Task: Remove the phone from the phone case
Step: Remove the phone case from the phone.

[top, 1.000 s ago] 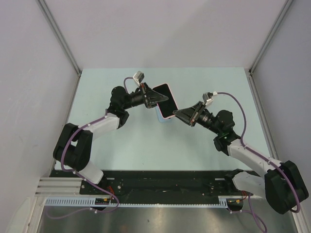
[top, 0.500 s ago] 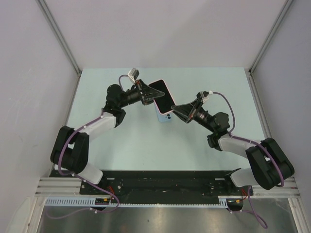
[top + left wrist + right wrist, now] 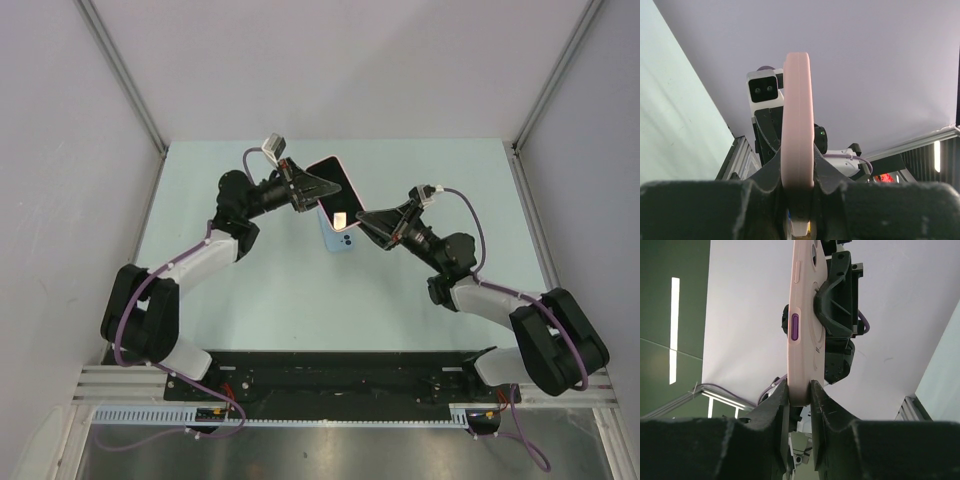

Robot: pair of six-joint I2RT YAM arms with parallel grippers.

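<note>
A pink phone case (image 3: 352, 183) hangs in the air over the middle of the table, tilted, held between both arms. The phone's dark screen (image 3: 345, 200) shows inside it. My left gripper (image 3: 318, 188) is shut on the case's left long edge, and the rounded pink edge (image 3: 797, 125) runs up between its jaws (image 3: 798, 175). My right gripper (image 3: 362, 225) holds the lower right end. Its jaws (image 3: 799, 390) lie close against both faces of the case (image 3: 802, 340), below a purple side button (image 3: 794, 326).
The pale green table (image 3: 250, 270) lies below. Grey walls (image 3: 60, 150) close it in at left, right and back. A pale blue patch (image 3: 335, 243) shows on the table just under the case's lower end. The arm bases sit on the black rail (image 3: 330, 375) at the near edge.
Both arms have carried the case a little toward the back, and the right arm has stretched and lowered its elbow. The right jaws have eased slightly apart around the case.
</note>
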